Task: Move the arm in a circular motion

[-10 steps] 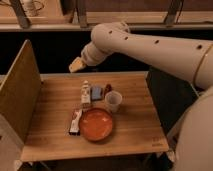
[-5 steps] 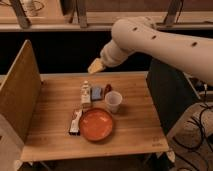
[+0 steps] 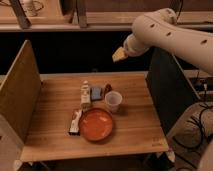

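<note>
One arm [image 3: 167,34] above table [image 3: 135,131] | tool [image 3: 119,54] — tan tip — well apart from cup [image 3: 113,101] | grip: cannot tell | labels on packet [image 3: 76,121] unreadable

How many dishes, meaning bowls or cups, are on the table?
2. An orange bowl near the table's front; a pale cup just behind it to the right. None looks hidden. The gripper hangs above the table's back edge, touching nothing.

The arm [image 3: 170,37] was thick and cream-white, with rounded jointed segments and small dark dots; a tan wedge-shaped gripper [image 3: 119,54] formed its tip at upper centre.
</note>
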Robot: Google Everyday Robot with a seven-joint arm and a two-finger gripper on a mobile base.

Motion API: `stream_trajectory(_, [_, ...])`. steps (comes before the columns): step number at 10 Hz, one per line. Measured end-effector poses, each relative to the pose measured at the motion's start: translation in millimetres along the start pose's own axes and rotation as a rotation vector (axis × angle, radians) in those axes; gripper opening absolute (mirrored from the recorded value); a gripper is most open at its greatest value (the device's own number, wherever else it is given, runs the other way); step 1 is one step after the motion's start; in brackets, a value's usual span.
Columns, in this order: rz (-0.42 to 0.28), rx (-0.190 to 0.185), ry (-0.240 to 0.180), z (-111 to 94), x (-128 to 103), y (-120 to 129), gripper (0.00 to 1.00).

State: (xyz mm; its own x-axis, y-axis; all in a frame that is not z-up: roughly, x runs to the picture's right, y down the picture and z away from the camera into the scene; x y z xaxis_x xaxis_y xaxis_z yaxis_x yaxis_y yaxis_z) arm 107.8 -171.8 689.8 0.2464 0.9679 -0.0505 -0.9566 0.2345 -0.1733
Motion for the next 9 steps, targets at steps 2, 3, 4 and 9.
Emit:
stream_trajectory(2, [0.047, 0.001, 0.001, 21, -22, 11, 0.71])
stream_trajectory(3, [0.042, -0.016, 0.007, 30, -31, 30, 0.71])
stream_trajectory(4, [0.018, -0.051, 0.015, 34, -35, 59, 0.71])
stream_trajectory(9, [-0.192, -0.297, 0.058, -1, 7, 196, 0.71])
